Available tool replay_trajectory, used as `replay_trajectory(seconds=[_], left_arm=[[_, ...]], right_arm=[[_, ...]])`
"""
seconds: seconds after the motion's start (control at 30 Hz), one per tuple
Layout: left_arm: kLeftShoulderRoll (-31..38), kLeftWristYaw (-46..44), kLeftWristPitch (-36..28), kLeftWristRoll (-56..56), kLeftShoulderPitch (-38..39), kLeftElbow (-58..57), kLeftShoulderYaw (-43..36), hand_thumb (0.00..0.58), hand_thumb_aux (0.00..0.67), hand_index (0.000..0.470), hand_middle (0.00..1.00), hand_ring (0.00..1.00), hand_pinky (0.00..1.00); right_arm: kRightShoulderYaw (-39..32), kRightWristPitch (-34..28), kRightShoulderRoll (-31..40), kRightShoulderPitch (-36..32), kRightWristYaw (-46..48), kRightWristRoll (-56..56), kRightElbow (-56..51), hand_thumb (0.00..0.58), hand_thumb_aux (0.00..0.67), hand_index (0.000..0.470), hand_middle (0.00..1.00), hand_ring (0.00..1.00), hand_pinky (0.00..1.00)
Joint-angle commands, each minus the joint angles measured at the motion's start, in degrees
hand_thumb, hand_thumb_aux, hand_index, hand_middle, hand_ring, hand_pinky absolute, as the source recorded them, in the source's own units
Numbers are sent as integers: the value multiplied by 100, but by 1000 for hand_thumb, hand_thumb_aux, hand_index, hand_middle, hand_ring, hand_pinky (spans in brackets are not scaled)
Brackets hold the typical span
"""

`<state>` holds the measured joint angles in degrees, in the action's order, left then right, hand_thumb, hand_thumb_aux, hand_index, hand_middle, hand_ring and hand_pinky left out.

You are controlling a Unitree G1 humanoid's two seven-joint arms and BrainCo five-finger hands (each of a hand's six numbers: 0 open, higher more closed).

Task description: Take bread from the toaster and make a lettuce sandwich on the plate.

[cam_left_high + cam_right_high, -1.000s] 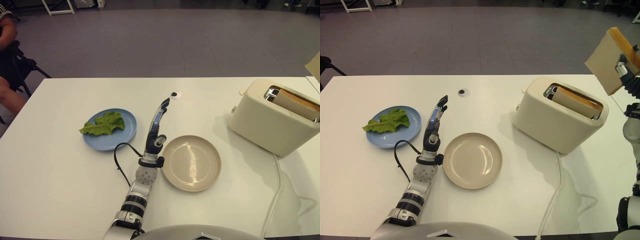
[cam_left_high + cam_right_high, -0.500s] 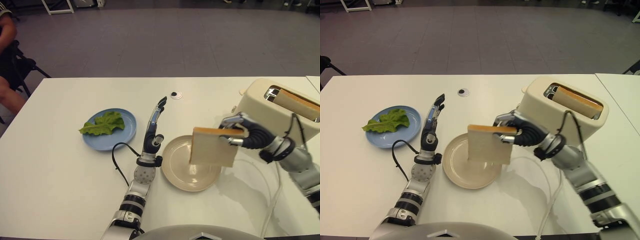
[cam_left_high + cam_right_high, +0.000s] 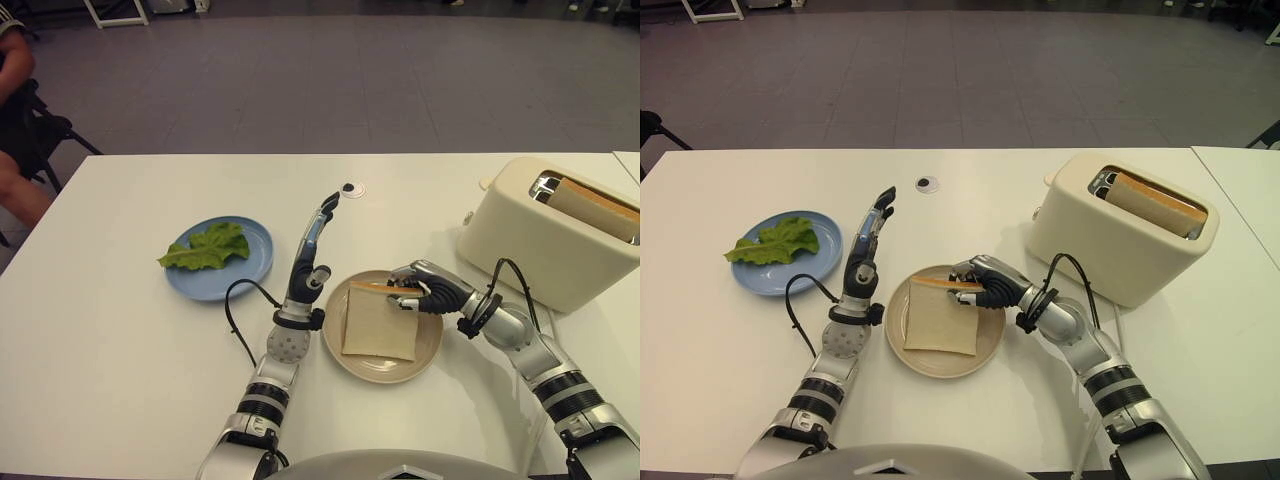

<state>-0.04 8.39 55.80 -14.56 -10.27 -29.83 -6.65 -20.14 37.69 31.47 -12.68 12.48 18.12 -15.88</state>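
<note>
Progress: fingers of our right hand (image 3: pixel 420 288) grip the first bread slice (image 3: pixel 380 322), resting on the plate (image 3: pixel 431 337). Left hand (image 3: pixel 308 255) beside the plate, fingers straight, empty. We need the lettuce (image 3: pixel 205 247) left of the plate and the second slice (image 3: pixel 598 208) in the toaster (image 3: pixel 540 245) next.
</note>
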Motion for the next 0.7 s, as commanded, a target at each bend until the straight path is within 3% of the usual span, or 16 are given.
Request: replay_trajectory(seconds=[0.03, 0.2, 0.33, 0.4, 0.5, 0.7], left_arm=[[87, -72, -4, 65, -139, 90, 34, 0, 0, 0, 0, 0, 0], [596, 151, -157, -368, -306, 733, 538, 0, 0, 0, 0, 0, 0], [1929, 774, -895, -1703, -57, 1103, 1476, 0, 0, 0, 0, 0, 0], [2675, 946, -1309, -2171, -67, 587, 1565, 0, 0, 0, 0, 0, 0], [3579, 1320, -1922, -3086, -454, -595, 1070, 0, 0, 0, 0, 0, 0], [4151, 2084, -2735, -3867, -1565, -2864, -75, 0, 0, 0, 0, 0, 0]], right_arm=[[272, 219, 122, -71, -156, 381, 295, 0, 0, 0, 0, 0, 0], [672, 177, -13, -121, -645, 686, 422, 0, 0, 0, 0, 0, 0], [924, 114, -126, 51, -886, 723, 928, 0, 0, 0, 0, 0, 0], [1036, 62, -200, 263, -970, 702, 1243, 0, 0, 0, 0, 0, 0], [1052, 26, -339, 608, -973, 604, 1628, 0, 0, 0, 0, 0, 0], [1125, -46, -367, 963, -876, 617, 1718, 0, 0, 0, 0, 0, 0]])
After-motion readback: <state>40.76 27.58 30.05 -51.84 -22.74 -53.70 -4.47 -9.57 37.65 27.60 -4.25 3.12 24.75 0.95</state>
